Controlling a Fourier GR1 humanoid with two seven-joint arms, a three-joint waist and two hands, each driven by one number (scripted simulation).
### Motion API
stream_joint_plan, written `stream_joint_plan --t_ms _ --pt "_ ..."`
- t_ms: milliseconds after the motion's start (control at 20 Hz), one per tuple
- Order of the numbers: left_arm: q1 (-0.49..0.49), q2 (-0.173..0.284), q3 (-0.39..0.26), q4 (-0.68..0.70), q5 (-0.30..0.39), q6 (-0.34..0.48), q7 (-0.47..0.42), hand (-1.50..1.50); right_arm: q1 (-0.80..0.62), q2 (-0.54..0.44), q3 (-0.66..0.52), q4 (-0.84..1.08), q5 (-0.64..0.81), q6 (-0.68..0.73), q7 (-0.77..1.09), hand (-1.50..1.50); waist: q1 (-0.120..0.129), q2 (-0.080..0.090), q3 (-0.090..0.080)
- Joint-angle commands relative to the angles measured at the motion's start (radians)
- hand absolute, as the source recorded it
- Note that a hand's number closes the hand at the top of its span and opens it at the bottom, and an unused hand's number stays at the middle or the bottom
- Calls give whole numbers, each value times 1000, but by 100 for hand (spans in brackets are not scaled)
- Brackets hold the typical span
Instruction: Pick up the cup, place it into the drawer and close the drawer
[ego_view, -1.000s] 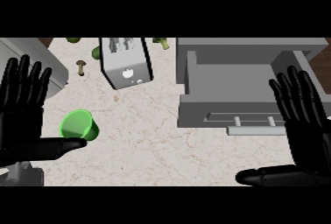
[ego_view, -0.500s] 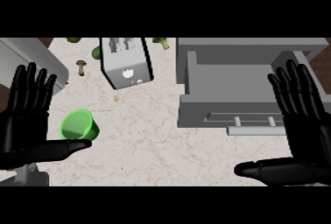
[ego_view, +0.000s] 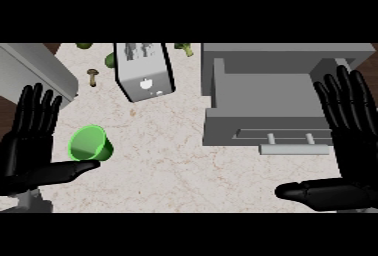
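Now the small green plastic cup (ego_view: 91, 144) sits at nine o'clock, beside the flat-open left hand (ego_view: 29, 150). At three o'clock, the right hand (ego_view: 353, 145) is spread open beside the open grey drawer (ego_view: 266, 92).

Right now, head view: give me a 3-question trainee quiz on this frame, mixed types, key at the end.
1. True or false: the cup is already inside the drawer.
2. Which hand is nearest the cup?
A. left hand
B. right hand
C. both equally near
3. Fill in: the drawer stands ____ (open/closed).

Key:
1. False. The cup lies on the counter, left of the drawer.
2. A. Its thumb sits just below the cup; the fingers are straight, not curled round it.
3. Open. Its inside shows, with the handle at the near edge.
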Motion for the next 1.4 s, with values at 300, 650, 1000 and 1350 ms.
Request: stream_joint_plan --t_ms 300,650,1000,1350 --pt "57 9 57 160 -14 -19 -115 -150 6 2 -7 28 -12 21 -11 -150 1 0 0" --pt "34 -6 43 331 -62 -23 -259 -150 -21 -24 -37 -14 -30 27 47 -150 0 0 0" --pt "17 49 86 485 -37 -90 -331 -150 -38 14 22 -25 17 -8 65 -150 0 0 0" --pt "-57 27 86 673 -50 -70 -446 -150 99 34 51 -106 20 23 13 -150 -3 -1 0"
